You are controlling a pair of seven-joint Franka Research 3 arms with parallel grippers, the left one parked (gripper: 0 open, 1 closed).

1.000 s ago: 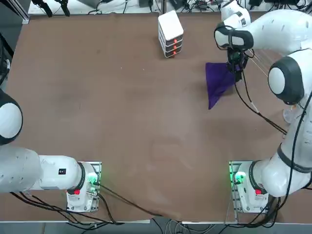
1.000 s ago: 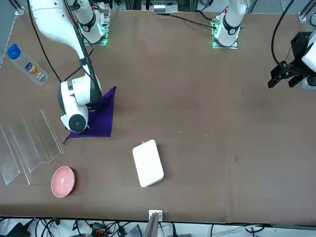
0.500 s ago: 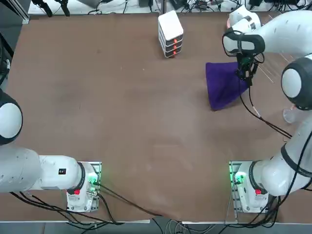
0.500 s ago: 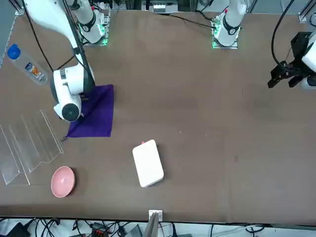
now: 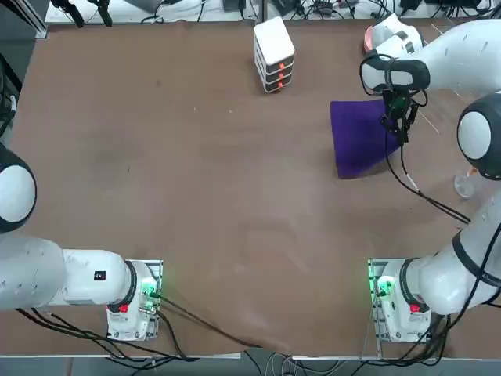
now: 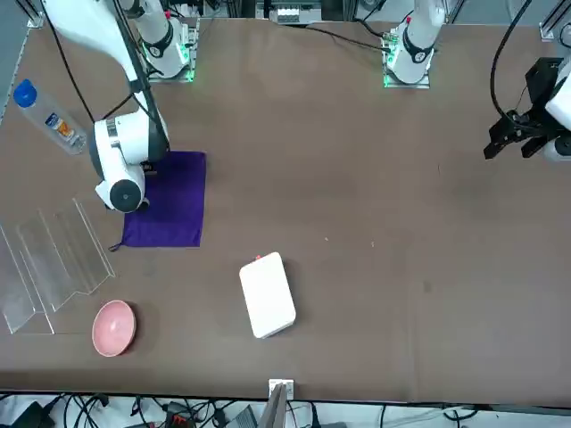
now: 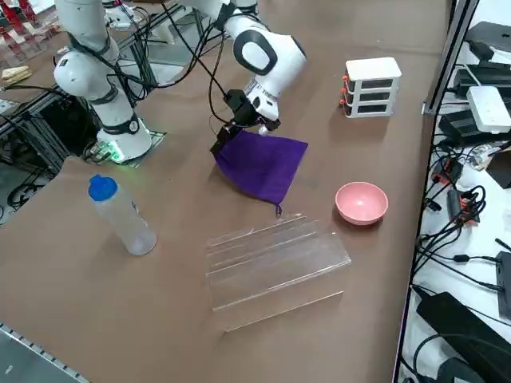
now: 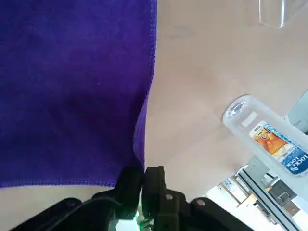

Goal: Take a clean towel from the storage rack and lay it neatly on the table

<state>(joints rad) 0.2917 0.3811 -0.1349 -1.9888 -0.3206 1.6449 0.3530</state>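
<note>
The purple towel (image 5: 358,147) lay flat on the table (image 5: 196,196), near its far right corner. The right gripper (image 8: 143,175) sat at the towel's corner, fingers almost together, pinching the cloth's edge. The clear storage rack (image 7: 271,259) stood nearby.

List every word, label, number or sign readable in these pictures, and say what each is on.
Only one word can be read.
Clear plastic bottle with a blue cap: its orange and blue label carries the word "LOCK".
White stacked box with orange marks: marks only, no lettering.
Black sticker on the parked arm's white base link: a white mark, too small to read.
</note>
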